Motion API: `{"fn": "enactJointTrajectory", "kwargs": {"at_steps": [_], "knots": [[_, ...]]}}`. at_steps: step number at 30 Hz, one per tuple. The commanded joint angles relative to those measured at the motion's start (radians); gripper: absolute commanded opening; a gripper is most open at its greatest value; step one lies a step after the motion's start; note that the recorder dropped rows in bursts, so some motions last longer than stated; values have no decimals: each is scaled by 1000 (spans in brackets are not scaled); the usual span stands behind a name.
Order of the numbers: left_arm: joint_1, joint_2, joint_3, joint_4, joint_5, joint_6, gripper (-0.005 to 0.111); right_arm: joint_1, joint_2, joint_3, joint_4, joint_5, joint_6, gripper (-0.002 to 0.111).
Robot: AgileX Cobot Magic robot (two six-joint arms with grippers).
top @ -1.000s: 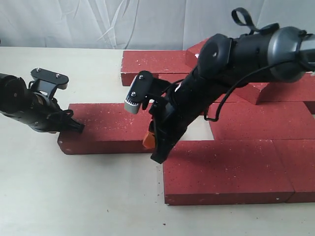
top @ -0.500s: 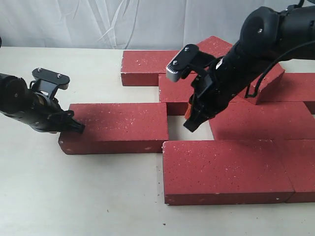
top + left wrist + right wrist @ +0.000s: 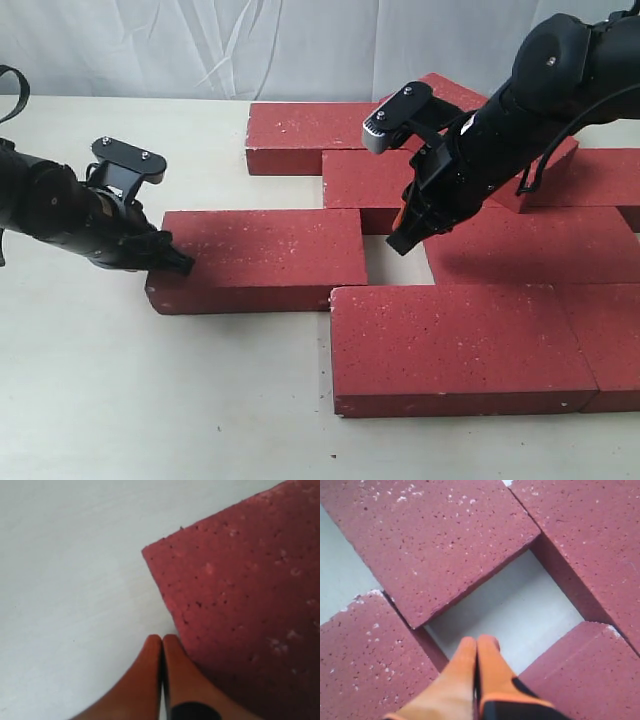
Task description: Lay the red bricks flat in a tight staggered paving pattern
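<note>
Several red bricks lie flat on the pale table. One brick [image 3: 262, 255] lies apart at the left of the group. My left gripper [image 3: 182, 266] is shut, its orange fingertips [image 3: 150, 647] touching that brick's [image 3: 250, 580] left end near a corner. My right gripper [image 3: 400, 240] is shut and empty, hovering over a small gap [image 3: 394, 266] between that brick and the bricks to its right. In the right wrist view the right gripper [image 3: 479, 642] points at the bare gap [image 3: 515, 605] ringed by bricks [image 3: 435, 540].
A long front brick [image 3: 460, 345] lies near the table's front edge. More bricks [image 3: 305, 130] sit at the back, one tilted [image 3: 548, 172] behind my right arm. Bare table [image 3: 150, 400] extends left and front. A white cloth [image 3: 200, 45] hangs behind.
My left gripper has moved right with the left brick sliding ahead of it, narrowing the gap. My right gripper has risen and moved right from that brick's right end to above the gap.
</note>
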Motion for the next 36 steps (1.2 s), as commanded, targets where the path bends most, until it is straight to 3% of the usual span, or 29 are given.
{"fn": "enactJointTrajectory", "kwargs": {"at_steps": [1,14,20,36], "knots": [[-23,1,0,-18,-26,0,0,-5,-11,4,-1,-8,1,-1],[-95,117,-89,-29,-47,0,0,-5,-11,4,7,-16,-1,-1],[-170,117,-97,-45,-35,0,0,-5,-11,5,7,-24,-1,-1],[-188,173,-135,-51,-54,-2,0,-5,-11,5,7,-25,1,-1]]}}
